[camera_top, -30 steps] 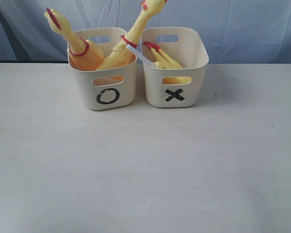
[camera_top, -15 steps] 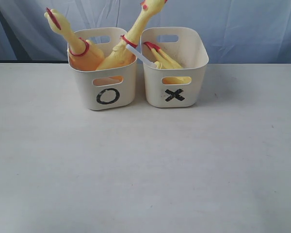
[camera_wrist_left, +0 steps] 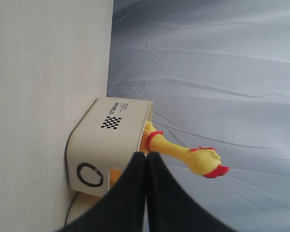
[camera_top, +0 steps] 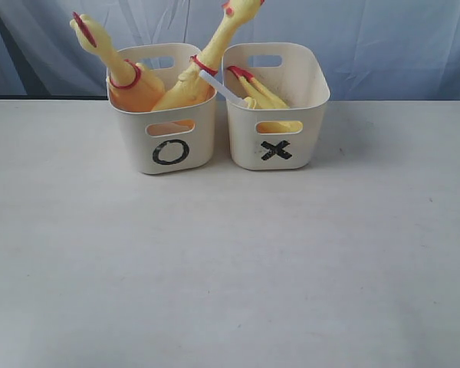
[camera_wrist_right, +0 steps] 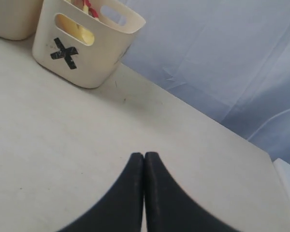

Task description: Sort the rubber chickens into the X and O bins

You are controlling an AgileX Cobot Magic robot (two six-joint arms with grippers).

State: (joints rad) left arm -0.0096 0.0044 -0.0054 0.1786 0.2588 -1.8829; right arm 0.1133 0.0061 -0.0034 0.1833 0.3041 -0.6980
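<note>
O bin (camera_top: pixel 192 149) and X bin (camera_top: pixel 310 107) at 12 o'clock end of desk (camera_top: pixel 230 253), O just beside X at its 9 o'clock. In O bin: left chicken (camera_top: pixel 115 61) leaning 11 o'clock, right chicken (camera_top: pixel 185 90) leaning 1 o'clock. Third chicken (camera_top: pixel 267 98) in X bin. Left fingers (camera_wrist_left: pixel 133 193) pressed together, holding nothing. Right fingers (camera_wrist_right: pixel 130 193) likewise.

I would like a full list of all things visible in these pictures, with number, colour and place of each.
O bin: one, cream, on the table, left in the exterior view.
X bin: one, cream, close on its right.
rubber chickens: two, yellow and red, in the O bin, necks above the rim.
third rubber chicken: one, yellow and red, low inside the X bin.
white strip: one, where the bins meet.
table: one, off-white.
cloth: one, pale blue, behind the table.
left end effector: one, black, shut, empty.
right end effector: one, black, shut, empty.
</note>
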